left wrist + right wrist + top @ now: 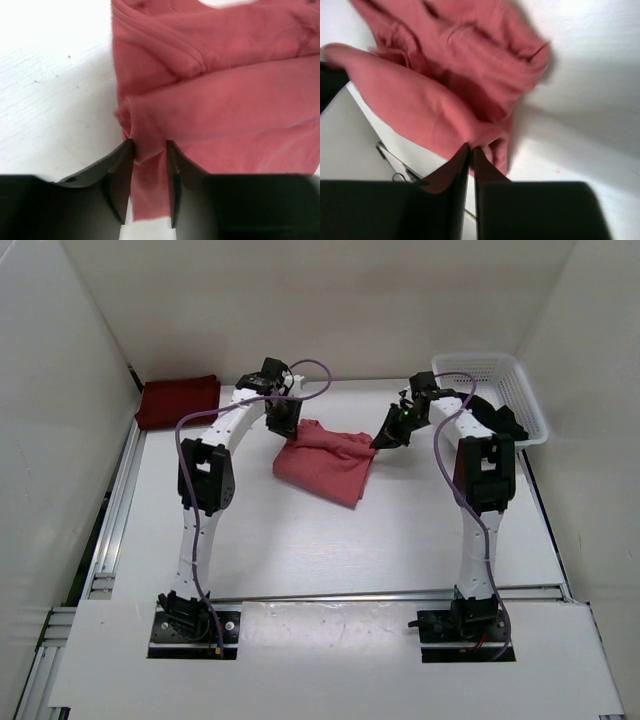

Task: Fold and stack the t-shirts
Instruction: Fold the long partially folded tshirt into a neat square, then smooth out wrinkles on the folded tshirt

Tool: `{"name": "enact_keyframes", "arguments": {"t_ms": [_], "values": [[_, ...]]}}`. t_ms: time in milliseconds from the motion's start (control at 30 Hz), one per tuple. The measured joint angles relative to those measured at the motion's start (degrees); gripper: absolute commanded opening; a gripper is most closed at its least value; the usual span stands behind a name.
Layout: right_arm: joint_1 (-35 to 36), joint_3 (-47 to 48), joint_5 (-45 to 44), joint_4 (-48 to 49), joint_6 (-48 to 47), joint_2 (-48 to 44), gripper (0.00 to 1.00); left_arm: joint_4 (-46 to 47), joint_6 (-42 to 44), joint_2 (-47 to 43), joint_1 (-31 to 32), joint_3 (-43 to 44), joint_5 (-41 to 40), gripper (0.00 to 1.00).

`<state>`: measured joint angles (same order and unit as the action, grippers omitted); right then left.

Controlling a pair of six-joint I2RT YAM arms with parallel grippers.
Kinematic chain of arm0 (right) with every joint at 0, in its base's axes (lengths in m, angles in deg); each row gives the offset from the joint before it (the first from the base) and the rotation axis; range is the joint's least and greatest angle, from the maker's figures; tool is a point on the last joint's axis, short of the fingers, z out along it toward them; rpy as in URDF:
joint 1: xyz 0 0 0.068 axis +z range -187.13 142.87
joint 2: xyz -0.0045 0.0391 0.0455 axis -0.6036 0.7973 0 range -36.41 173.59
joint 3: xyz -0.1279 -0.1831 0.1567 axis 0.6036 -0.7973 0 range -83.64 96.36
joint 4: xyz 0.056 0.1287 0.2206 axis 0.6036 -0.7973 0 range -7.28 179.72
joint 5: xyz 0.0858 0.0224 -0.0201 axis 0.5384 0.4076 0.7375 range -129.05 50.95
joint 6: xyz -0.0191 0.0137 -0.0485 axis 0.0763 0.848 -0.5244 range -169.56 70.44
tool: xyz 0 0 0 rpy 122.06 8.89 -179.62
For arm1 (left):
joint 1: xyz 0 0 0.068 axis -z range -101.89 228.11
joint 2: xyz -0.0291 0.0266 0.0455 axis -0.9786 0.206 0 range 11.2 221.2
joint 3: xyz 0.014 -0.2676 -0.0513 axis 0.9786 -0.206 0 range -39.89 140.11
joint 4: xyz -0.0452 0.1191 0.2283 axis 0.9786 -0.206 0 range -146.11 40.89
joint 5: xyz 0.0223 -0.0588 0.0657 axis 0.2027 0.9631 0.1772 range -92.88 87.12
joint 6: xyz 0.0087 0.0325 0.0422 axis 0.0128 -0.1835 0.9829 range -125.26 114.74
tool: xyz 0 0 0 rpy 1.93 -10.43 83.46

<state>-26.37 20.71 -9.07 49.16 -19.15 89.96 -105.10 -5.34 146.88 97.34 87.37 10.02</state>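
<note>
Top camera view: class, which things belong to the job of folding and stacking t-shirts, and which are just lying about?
Belongs to the job: salmon pink shirt; dark maroon shirt; white mesh basket.
Just lying about: nothing.

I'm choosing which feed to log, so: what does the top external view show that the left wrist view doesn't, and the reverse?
Only the top view: the folded maroon shirt at the back left corner, the white basket at back right, and the right tool at the right edge of the salmon shirt. Only the left wrist view: close up, a bunched fold of cloth between the fingers of the left tool. Both: the salmon shirt, crumpled on the white table.
</note>
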Motion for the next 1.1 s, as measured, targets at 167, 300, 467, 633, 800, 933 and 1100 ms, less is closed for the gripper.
{"name": "enact_keyframes", "arguments": {"t_ms": [167, 300, 467, 633, 800, 933, 1100], "values": [[-1.42, 4.9, -1.27, 1.86, 1.33, 3.45, 0.59, 2.32, 0.33, 2.67, -0.39, 1.7, -3.15, 0.98], [-1.9, 4.07, -4.83, 3.69, 0.72, 1.01, 0.68, 3.28, 0.04, 1.62, -2.89, 1.97, -4.83, 1.0], [-1.27, -12.83, -8.68, 4.92, -0.46, -12.7, 0.69, 5.27, 0.02, -8.7, -8.07, -10.25, -3.98, 1.0], [4.79, -24.81, -7.37, 5.84, -1.4, -18.05, 0.72, 4.87, 0.04, -14.93, -6.56, -20.9, -0.85, 1.0], [8.85, -27.74, -5.2, 7.54, -0.33, -15.3, 0.72, 4.85, 0.07, -11.1, -1.6, -22.25, 1.55, 0.92], [8.81, -28.09, -4.59, 9.14, 0.39, -14.19, 0.72, 5.01, -0.15, -7.74, -0.98, -22.32, 1.51, 0.64], [9.6, -29.24, -3.43, 10.95, 1.27, -12.66, 0.7, 5.33, -0.44, -6.67, -1.77, -22.71, 2.25, 0.39]]}}
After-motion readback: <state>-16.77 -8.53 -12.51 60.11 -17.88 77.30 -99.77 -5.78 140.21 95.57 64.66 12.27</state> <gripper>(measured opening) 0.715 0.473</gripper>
